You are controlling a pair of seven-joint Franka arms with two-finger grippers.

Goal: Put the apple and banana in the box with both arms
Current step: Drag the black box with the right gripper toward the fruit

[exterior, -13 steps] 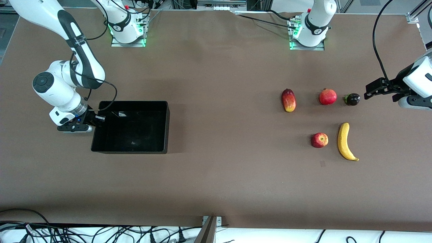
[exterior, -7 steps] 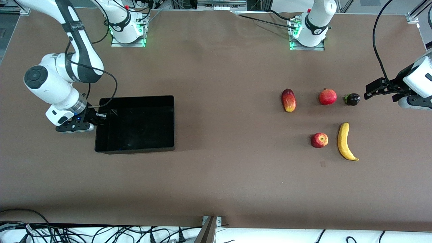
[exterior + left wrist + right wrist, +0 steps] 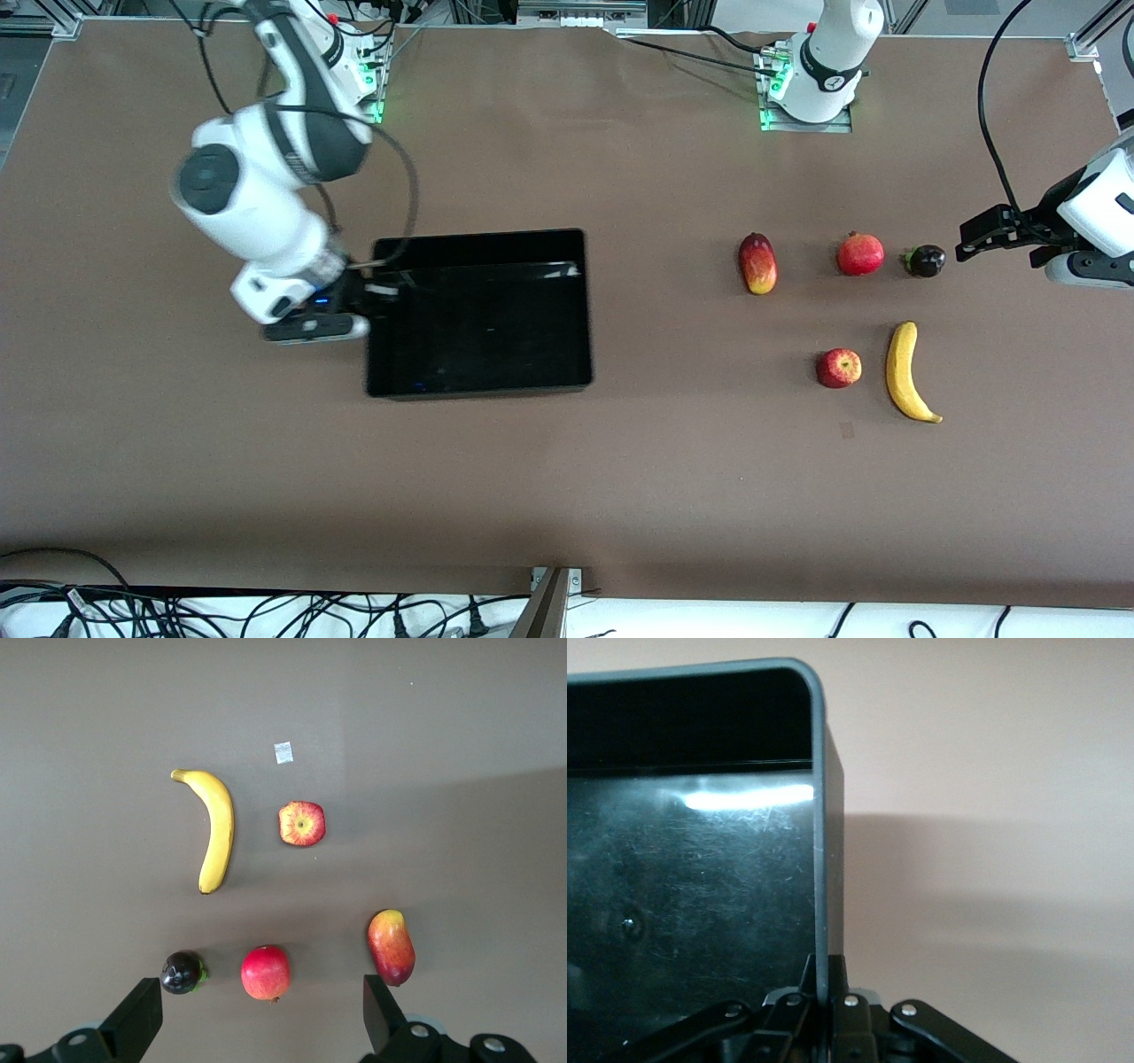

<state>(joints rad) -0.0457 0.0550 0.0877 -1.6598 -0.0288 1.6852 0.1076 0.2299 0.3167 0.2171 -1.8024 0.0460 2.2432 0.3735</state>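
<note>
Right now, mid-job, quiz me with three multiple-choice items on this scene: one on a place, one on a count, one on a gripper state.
1. Where does the apple lie?
A. In the box
B. On the table beside the banana
C. In the left gripper

2. How many fruits lie on the table?
A. Three
B. Five
C. Seven

3. What is the right gripper doing?
A. Shut on the box wall
B. Open over the banana
C. Shut on the apple

Answers:
1. B: the apple sits on the table next to the banana, and the box holds no fruit.
2. B: the left wrist view shows five fruits, none in the box.
3. A: the right gripper pinches the box wall at the right arm's end, while the left gripper hangs open by the fruits.
</note>
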